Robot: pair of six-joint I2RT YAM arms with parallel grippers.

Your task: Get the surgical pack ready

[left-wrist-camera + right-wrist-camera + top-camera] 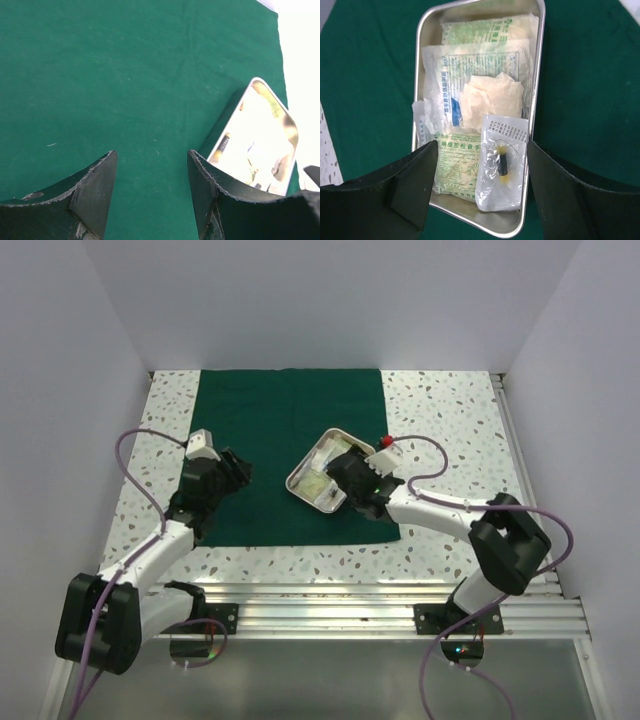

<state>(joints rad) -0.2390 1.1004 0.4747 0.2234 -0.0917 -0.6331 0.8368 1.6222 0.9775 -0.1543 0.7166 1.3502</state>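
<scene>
The dark green cloth [290,430] lies flat on the speckled table. On its right part sits the small steel tray [312,452], holding several clear pouches [475,90]. A small clear pouch [502,167] with a dark item inside lies in the tray's near right corner. My right gripper [481,152] hovers over the right side of the tray [536,75]. It is open, with a finger on each side and nothing between them. My left gripper [152,160] is open above bare cloth [125,75], left of the tray [265,115]. No steel instruments show.
Speckled tabletop [450,420] shows to the right of and in front of the cloth. White walls enclose the table on three sides. A red and white piece [386,443] sits just behind the right gripper [352,480]. An aluminium rail [330,605] runs along the near edge.
</scene>
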